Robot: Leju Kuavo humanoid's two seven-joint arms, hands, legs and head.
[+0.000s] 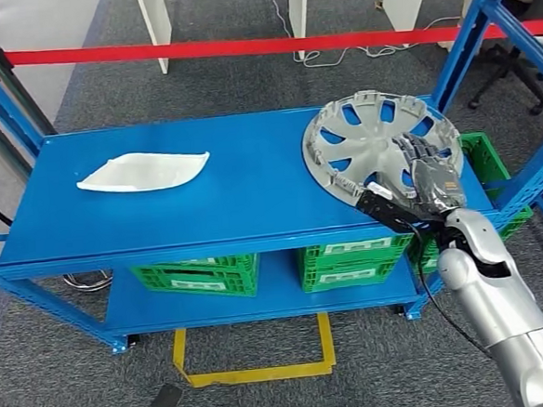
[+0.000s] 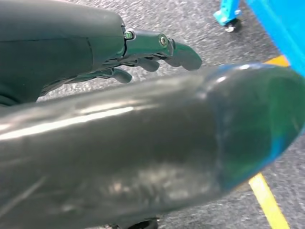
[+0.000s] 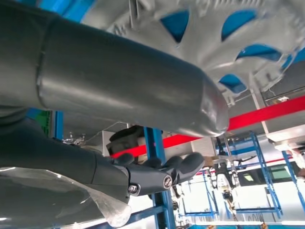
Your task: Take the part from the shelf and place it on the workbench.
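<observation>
A blue metal shelf stands on grey carpet, seen from above. On its top level, at the right end, a grey plastic wheel cover, the part to be moved, lies flat on the surface. The robot's right hand is open above the cover at its near right rim, dark fingers spread over the spokes; in the right wrist view the cover's upper side lies just beyond the thick grey thumb. Near the left end of the same level lies a flat white plastic part, well apart from the cover. Green crates sit on the lower level. The left hand hangs over the carpet with its fingers loosely extended, holding nothing. The step looks like the reach before the pickup: the cover is not yet grasped or raised. The next move would call for gripping the cover before lifting it clear of the shelf edge and posts, then turning toward the workbench.
</observation>
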